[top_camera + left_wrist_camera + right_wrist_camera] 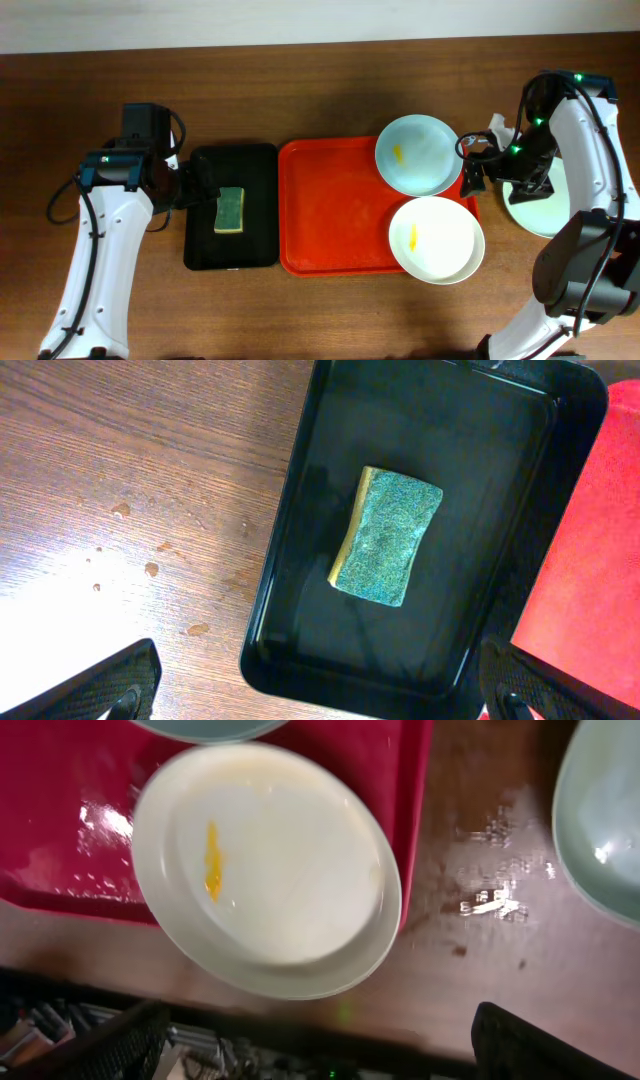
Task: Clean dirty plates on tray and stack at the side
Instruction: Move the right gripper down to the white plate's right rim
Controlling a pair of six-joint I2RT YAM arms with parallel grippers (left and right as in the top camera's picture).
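Large flat red-orange plastic tray (330,210) is set mid-surface. Two plates are carried at its right end.

- Pale blue glossy round plate (415,155): at the far right corner, with a yellow smear near its middle.
- White glossy round plate (436,240): at the near right corner, its rim overhanging the tray edge, with a yellow streak on its left half. Both are judged uncleaned.
- Pale mint round plate (530,218): off the tray on the brown wooden surface (330,90), at the right. It is probably placed there as the base of the stack. It is largely hidden under the right arm, so any smear cannot be confirmed.

Green-and-yellow sponge (230,209) is laid scouring side up in the narrow black plastic tray (200,250), left of the red one and within the left arm's reach.

The jaws of the left gripper (190,185) are spread wide above the black tray, with nothing between them. The jaws of the right gripper (468,168) are likewise spread and empty, between the blue plate and the mint one.

Wet spots are noted on the wood in both wrist views.
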